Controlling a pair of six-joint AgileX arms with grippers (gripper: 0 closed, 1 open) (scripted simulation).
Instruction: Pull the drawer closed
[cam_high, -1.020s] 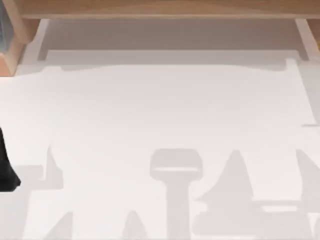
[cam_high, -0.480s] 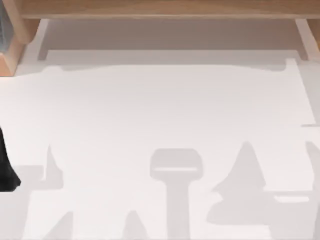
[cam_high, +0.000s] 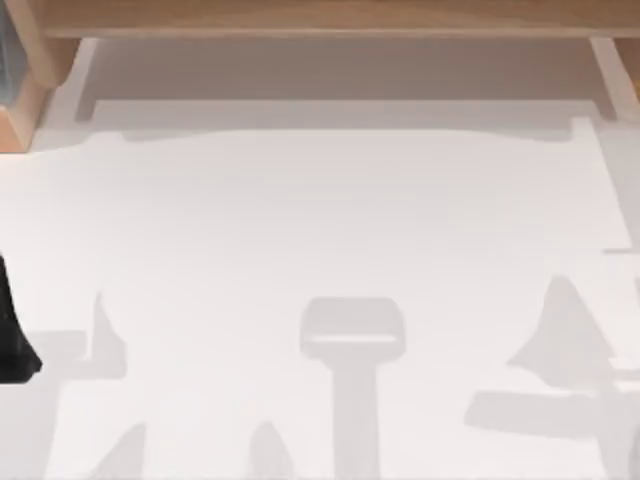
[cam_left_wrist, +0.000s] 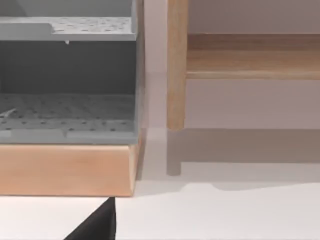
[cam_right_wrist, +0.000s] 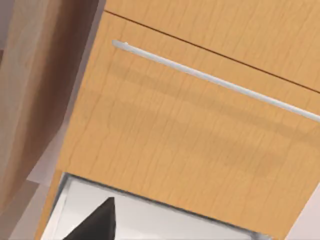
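White tabletop (cam_high: 330, 220), wooden shelf edge (cam_high: 320, 18) along top. My right wrist view faces the light wooden drawer front (cam_right_wrist: 190, 135), its slim metal bar handle (cam_right_wrist: 215, 80) upper centre, probably lining up. Left arm parked lower left.

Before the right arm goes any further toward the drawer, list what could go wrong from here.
1. The handle is a thin bar lying slanted across the right wrist view, so the right tool may meet it skewed and slip off.
2. A wooden post stands close beside the drawer front; a sideways drift could knock it.
3. The left tool is parked near the grey shelf; moving it risks a bump.
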